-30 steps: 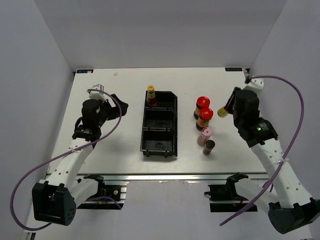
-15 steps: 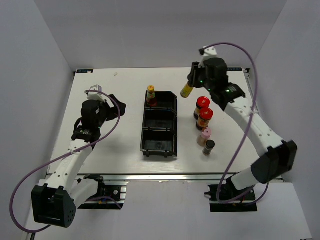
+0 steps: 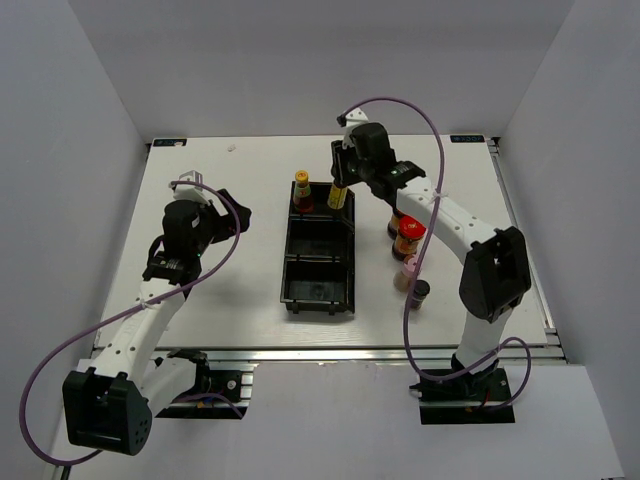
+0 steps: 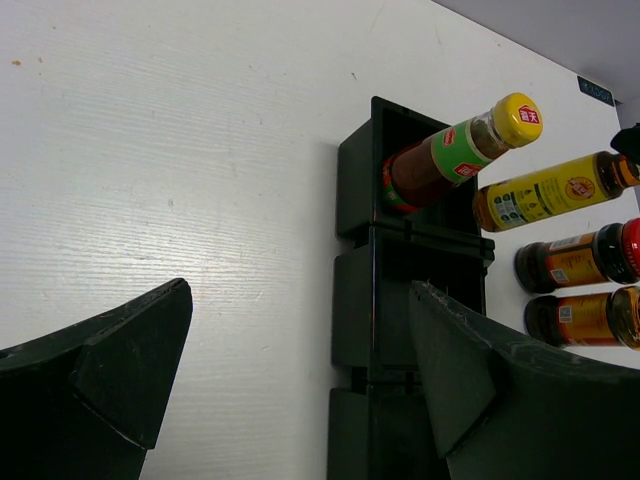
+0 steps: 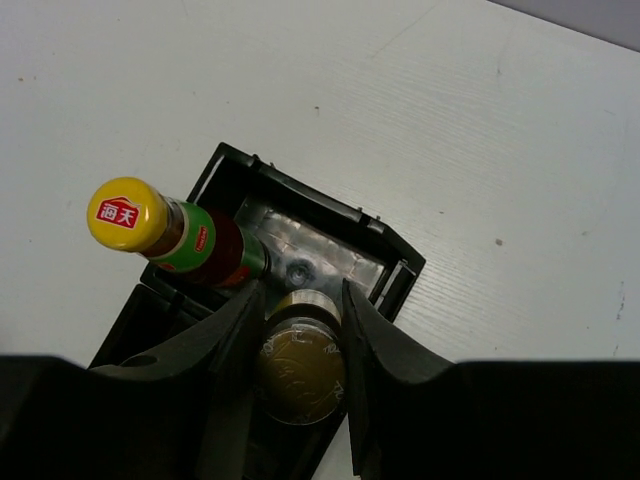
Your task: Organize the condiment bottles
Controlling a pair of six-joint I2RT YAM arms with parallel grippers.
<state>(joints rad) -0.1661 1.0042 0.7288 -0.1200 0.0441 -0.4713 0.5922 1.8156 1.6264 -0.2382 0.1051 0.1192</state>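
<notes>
Right gripper (image 5: 302, 295) clamps the yellow-labelled bottle (image 5: 300, 365) upright, long axis vertical, over the far compartment of the black bin (image 5: 300, 195), beside a yellow-capped bottle (image 5: 185, 232). The left wrist view shows its label side-on. Left gripper (image 4: 300, 295) gapes empty above the white table (image 3: 220, 290), between pale grey walls.

**Hidden and Clipped**

From above, the right arm (image 3: 440, 212) is covering the lid of the far red-lidded jar (image 3: 395, 226); its purple cable (image 3: 386, 99) is crossing the pink-capped bottle (image 3: 413, 267); the left wrist view's right edge is clipping that jar and the near red-lidded jar (image 4: 580, 320); the right gripper (image 5: 302, 295) is masking the cap of the yellow-labelled bottle (image 5: 300, 375).
</notes>
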